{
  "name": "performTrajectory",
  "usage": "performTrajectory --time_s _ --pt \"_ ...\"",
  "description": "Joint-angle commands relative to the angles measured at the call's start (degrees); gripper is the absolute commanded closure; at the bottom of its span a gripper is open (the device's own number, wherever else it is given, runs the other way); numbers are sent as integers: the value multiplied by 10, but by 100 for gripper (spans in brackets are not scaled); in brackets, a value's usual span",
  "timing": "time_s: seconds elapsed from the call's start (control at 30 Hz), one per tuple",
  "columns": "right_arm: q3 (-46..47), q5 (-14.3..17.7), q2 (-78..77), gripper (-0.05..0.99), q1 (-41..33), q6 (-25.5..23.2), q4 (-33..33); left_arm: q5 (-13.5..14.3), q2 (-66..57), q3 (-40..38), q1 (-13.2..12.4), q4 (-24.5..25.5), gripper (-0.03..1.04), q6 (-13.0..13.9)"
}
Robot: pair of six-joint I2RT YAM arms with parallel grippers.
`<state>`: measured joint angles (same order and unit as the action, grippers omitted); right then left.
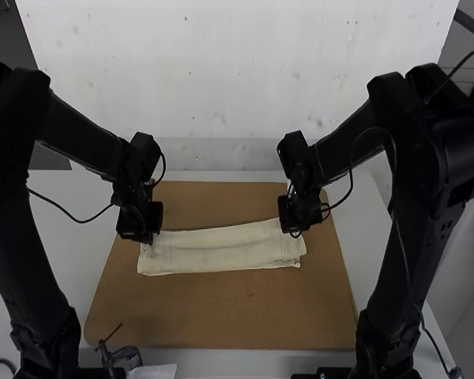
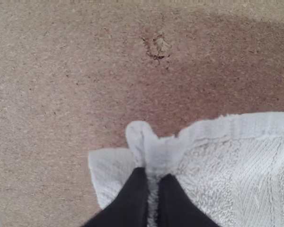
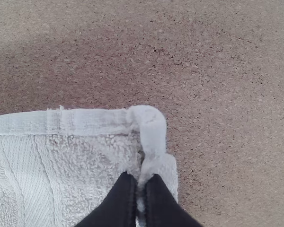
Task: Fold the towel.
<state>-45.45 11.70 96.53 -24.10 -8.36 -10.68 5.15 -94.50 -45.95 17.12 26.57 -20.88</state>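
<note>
You have a big white table [image 1: 363,209], and a wide brown board [image 1: 245,316] lies flat on it. Your left arm [image 1: 79,134] and right arm [image 1: 426,158] both reach over the board. The white towel [image 1: 225,251] lies in a long, thin strip across the middle of the board. It looks folded, with a bit of another layer poking out at each end.

Your left gripper [image 1: 146,238] is at the towel's far corner on the left. In the left wrist view, its jaws are clamped on the towel, with a pinched-up bit of the edge between them. Your right gripper [image 1: 295,233] is at the far corner on the right. Its jaws are clamped on the towel too, and a fold of cloth sticks up between them in the right wrist view. A little rough mark [image 2: 157,47] is on the board near the towel.
</note>
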Motion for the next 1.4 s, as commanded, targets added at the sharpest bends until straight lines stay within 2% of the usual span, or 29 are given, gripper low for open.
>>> performTrajectory --time_s 0.0,0.3,0.33,0.4,0.5,0.53,0.57,0.67,0.83,1.27,1.3,1.37 --pt "-17 19 21 92 9 -5 3 13 -16 1 -14 -8 99 1" --pt "-14 17 38 92 22 -7 13 13 -17 -2 -12 -12 99 1" --pt "-14 17 37 88 24 -8 14 13 -17 -2 -13 -12 96 0" --pt "-15 9 30 69 31 -11 12 -8 -11 -2 -22 -11 79 0" --pt "-22 -31 10 47 40 -25 -15 -22 14 -2 -35 -6 48 0" --pt "-25 -41 7 40 41 -27 -28 -25 23 -1 -43 -4 33 1" --pt "-29 -46 4 37 43 -30 -41 -30 34 -1 -46 4 19 2" --pt "-28 -78 -9 34 51 -44 -53 -37 63 0 -59 22 4 9" --pt "-29 -119 4 34 65 -66 -66 -38 109 8 -72 27 2 22" --pt "-49 -123 122 35 62 -90 -54 -37 144 24 -75 27 3 27" --pt "-50 -123 125 41 59 -90 -55 -37 148 26 -77 28 3 27" --pt "-49 -121 127 64 54 -90 -52 -41 155 27 -85 27 3 27"
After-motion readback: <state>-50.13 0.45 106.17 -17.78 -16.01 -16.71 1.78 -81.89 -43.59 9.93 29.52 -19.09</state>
